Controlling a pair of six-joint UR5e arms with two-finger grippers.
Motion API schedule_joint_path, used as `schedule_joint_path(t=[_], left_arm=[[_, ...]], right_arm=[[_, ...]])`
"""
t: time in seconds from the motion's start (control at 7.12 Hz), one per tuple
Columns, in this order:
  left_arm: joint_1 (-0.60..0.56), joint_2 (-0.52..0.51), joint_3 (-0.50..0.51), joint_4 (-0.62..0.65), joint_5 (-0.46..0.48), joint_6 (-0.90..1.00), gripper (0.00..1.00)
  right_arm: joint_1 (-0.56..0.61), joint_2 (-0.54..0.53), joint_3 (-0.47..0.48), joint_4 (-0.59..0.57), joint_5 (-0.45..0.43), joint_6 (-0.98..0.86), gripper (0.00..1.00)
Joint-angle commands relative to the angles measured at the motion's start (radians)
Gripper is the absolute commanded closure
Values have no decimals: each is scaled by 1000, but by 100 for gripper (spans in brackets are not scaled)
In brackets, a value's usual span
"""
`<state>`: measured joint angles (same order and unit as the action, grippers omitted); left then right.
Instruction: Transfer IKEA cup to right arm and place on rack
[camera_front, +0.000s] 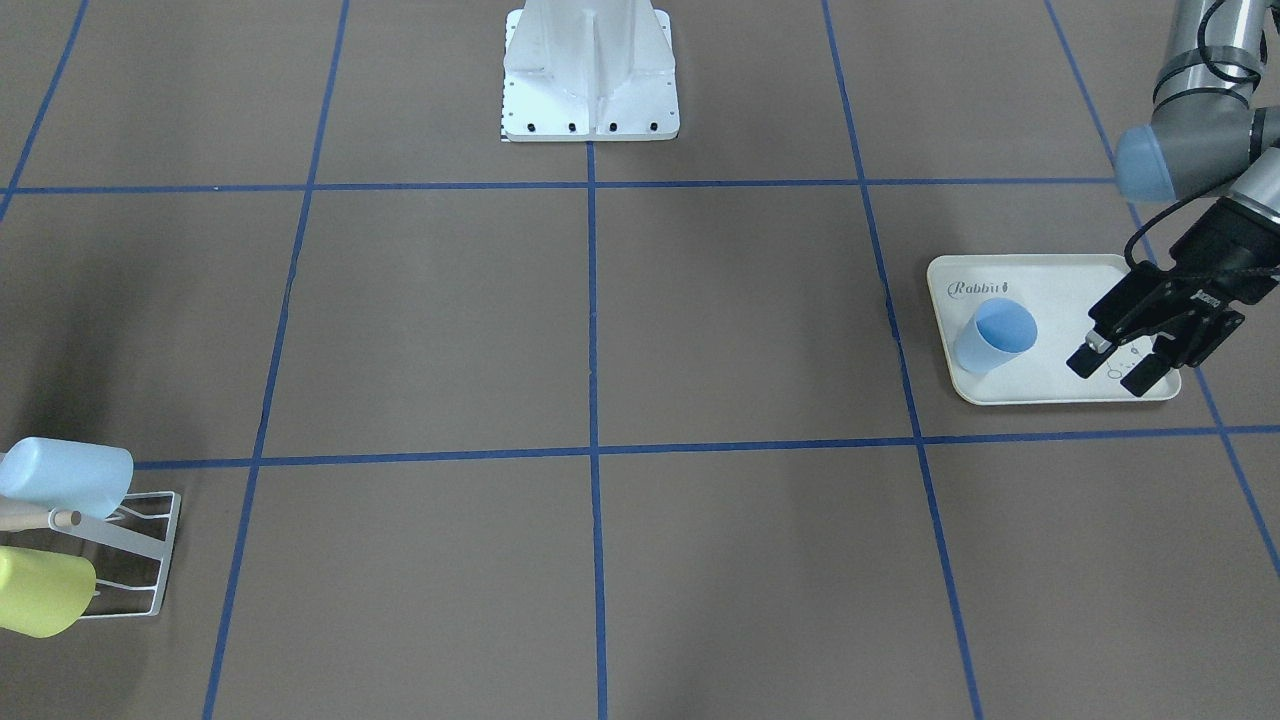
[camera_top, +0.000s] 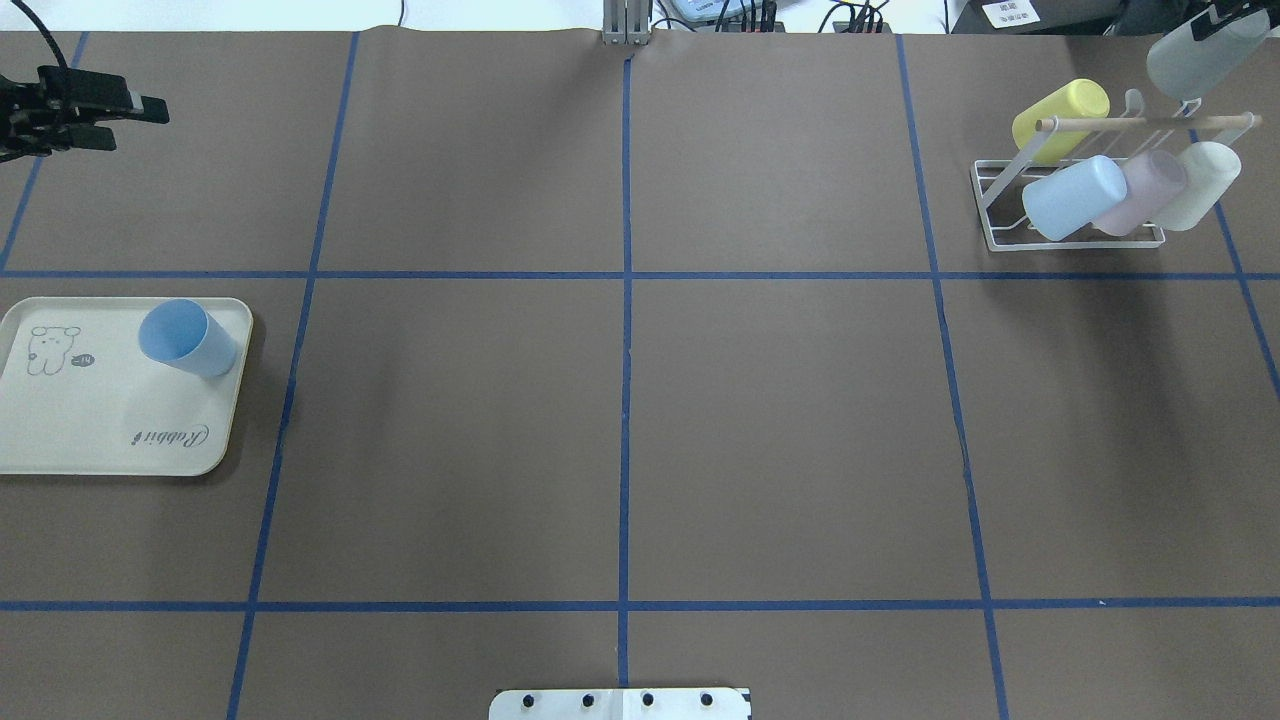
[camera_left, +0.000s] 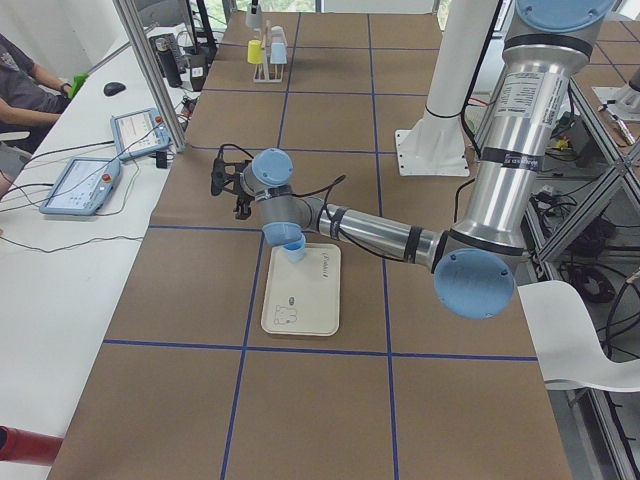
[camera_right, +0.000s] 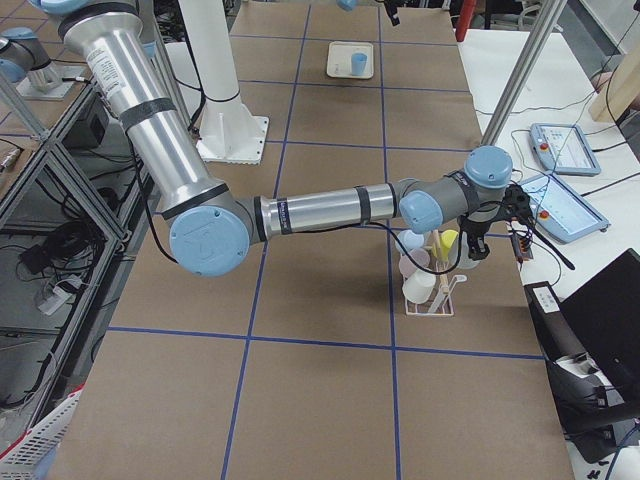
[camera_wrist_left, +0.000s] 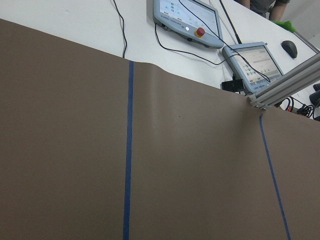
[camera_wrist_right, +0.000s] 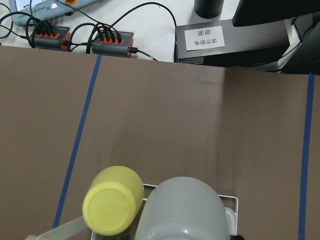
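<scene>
A grey IKEA cup (camera_top: 1195, 60) hangs just above the far end of the white wire rack (camera_top: 1075, 240), and my right gripper (camera_top: 1218, 22) is shut on it. In the right wrist view that grey cup (camera_wrist_right: 182, 212) fills the bottom edge, next to a yellow cup (camera_wrist_right: 112, 200) on the rack. Another blue cup (camera_top: 185, 335) stands on the cream tray (camera_top: 90, 440). My left gripper (camera_front: 1112, 370) is open and holds nothing. It hovers past the tray's far side, apart from the blue cup (camera_front: 995, 335).
The rack holds yellow, light blue (camera_top: 1072, 197), pink and pale green cups under its wooden rod (camera_top: 1140, 123). The robot's white base (camera_front: 590, 80) stands at mid table. Beyond the table's far edge are pendants (camera_wrist_left: 187, 20), cables and a seated person.
</scene>
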<state>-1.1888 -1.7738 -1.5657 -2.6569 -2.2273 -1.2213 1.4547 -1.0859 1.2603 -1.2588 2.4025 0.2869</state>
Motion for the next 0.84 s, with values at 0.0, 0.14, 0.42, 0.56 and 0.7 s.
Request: schedule_joint_path(t=[0.0,0.14,0.42,0.56,0.7], left_arm=[[0,8,-5,-2,3,0,0],[0,19,-17,-2,5,0,0],[0,20,-19,-2,6,0,0],[0,22,-22,-2,6,0,0],[0,22,-25,-2,6,0,0]], right_arm=[[-11,32,-5,-65,-3,-6,91],[-16,38,-6,-80,-6,-6,91],[-23,72,-45,-80,-11,-6,91],[-28,76,-64,-79,-14,-6,91],[-31,87,-76,-79,-14,-5,91]])
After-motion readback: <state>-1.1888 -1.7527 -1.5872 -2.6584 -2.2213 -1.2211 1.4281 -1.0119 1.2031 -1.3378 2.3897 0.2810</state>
